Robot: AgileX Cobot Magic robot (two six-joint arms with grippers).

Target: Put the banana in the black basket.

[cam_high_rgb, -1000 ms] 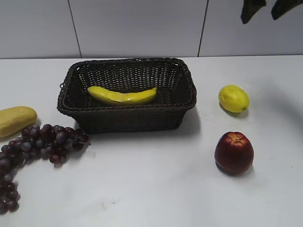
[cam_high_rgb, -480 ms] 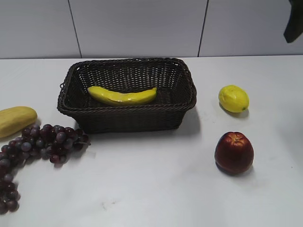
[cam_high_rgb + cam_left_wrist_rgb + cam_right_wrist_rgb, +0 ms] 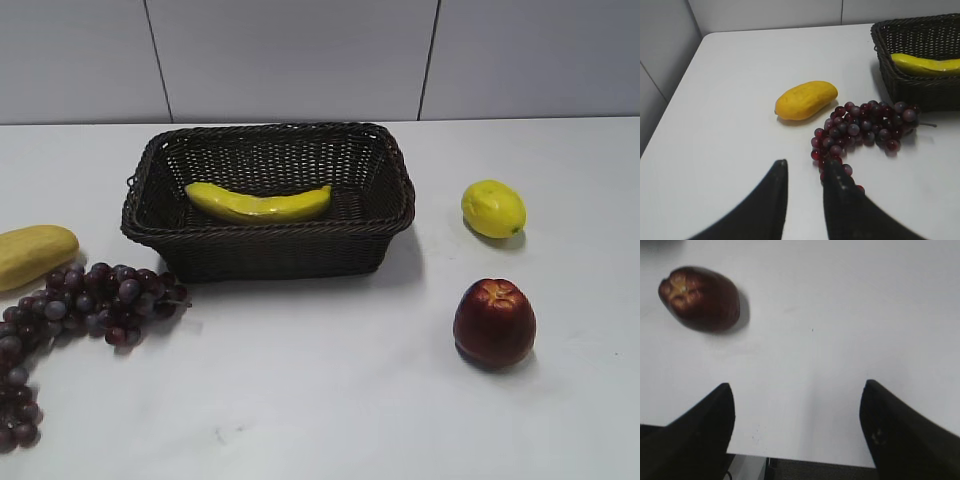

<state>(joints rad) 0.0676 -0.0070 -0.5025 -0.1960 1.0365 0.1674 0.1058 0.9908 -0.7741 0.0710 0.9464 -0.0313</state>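
Observation:
The bright yellow banana point(image 3: 258, 203) lies on the floor of the black basket point(image 3: 270, 240), curved side down. In the left wrist view the banana point(image 3: 927, 65) and the basket point(image 3: 920, 90) show at the top right. My left gripper point(image 3: 805, 167) is open and empty, high over the table beside the grapes. My right gripper point(image 3: 797, 392) is open wide and empty over bare table near the front edge. Neither gripper shows in the exterior view.
A bunch of dark red grapes point(image 3: 80, 305) and a pale yellow-tan fruit point(image 3: 30, 255) lie left of the basket. A lemon point(image 3: 493, 208) and a dark red apple point(image 3: 494, 322) sit to the right. The apple shows in the right wrist view point(image 3: 700, 297).
The dark arm parts at the top right of the exterior view have moved out of the frame. The banana and basket have not moved.

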